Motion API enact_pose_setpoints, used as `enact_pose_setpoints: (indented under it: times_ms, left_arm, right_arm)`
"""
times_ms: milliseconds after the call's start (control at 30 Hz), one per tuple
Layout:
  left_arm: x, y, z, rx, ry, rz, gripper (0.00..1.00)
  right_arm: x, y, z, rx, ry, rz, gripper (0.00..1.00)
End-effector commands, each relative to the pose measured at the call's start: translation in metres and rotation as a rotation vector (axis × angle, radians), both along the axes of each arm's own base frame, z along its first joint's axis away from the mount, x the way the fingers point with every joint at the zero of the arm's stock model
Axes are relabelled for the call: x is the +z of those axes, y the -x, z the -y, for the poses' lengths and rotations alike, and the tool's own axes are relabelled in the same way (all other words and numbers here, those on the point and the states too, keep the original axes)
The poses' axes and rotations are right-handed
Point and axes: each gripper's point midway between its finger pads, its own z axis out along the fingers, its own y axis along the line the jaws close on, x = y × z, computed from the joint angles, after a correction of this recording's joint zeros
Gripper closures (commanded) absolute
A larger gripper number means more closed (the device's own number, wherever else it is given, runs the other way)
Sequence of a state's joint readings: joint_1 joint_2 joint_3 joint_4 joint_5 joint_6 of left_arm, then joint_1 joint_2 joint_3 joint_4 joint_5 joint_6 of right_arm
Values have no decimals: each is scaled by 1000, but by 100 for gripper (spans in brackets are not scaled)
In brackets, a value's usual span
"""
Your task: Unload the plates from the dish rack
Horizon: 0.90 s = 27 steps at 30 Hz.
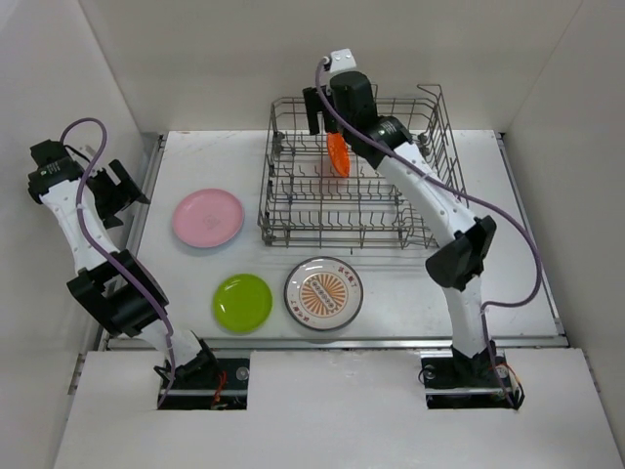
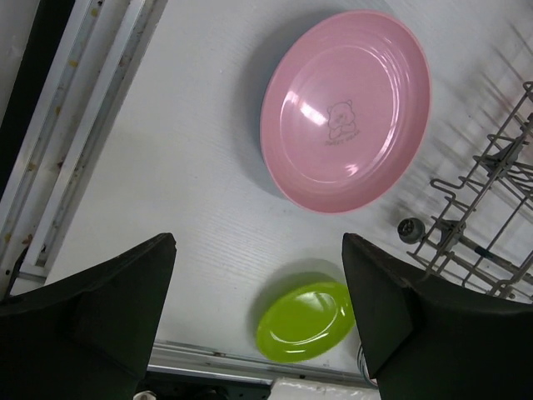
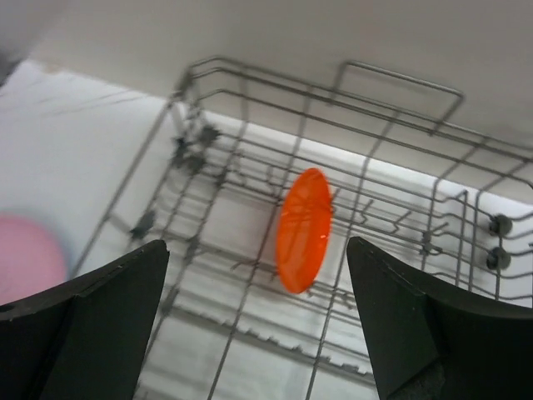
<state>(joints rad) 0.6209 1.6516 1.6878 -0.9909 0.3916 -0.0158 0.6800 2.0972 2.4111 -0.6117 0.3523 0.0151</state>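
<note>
The grey wire dish rack [image 1: 391, 210] stands at the back middle of the table. One orange-red plate [image 1: 338, 154] stands on edge between its tines; in the right wrist view the plate [image 3: 303, 229] is below and between my fingers. My right gripper [image 1: 324, 115] hovers open above the rack's far left part, holding nothing [image 3: 256, 258]. A pink plate [image 1: 208, 217], a lime-green plate [image 1: 242, 301] and a white plate with dark rim and printed centre [image 1: 323, 293] lie flat on the table. My left gripper [image 1: 132, 193] is open and empty, raised left of the pink plate [image 2: 346, 108].
White walls close in the table on the left, back and right. A metal rail [image 2: 79, 117] runs along the table's left edge. The rack's corner wheel [image 2: 410, 229] sits near the pink plate. The lime-green plate [image 2: 304, 321] lies close to the table's front edge.
</note>
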Motion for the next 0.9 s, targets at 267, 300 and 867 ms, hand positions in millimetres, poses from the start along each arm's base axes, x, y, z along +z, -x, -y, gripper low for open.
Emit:
enact_pose_setpoints:
  times_ms: [267, 300, 867]
  left_arm:
    - [11, -2, 4, -17, 12, 16, 21]
    - [10, -2, 4, -17, 12, 16, 21]
    - [-6, -1, -1, -4, 14, -29, 21]
  right_arm:
    - [-69, -98, -6, -157, -223, 35, 17]
    - [-76, -100, -11, -148, -230, 23, 20]
    - [-191, -107, 22, -328, -51, -123, 53]
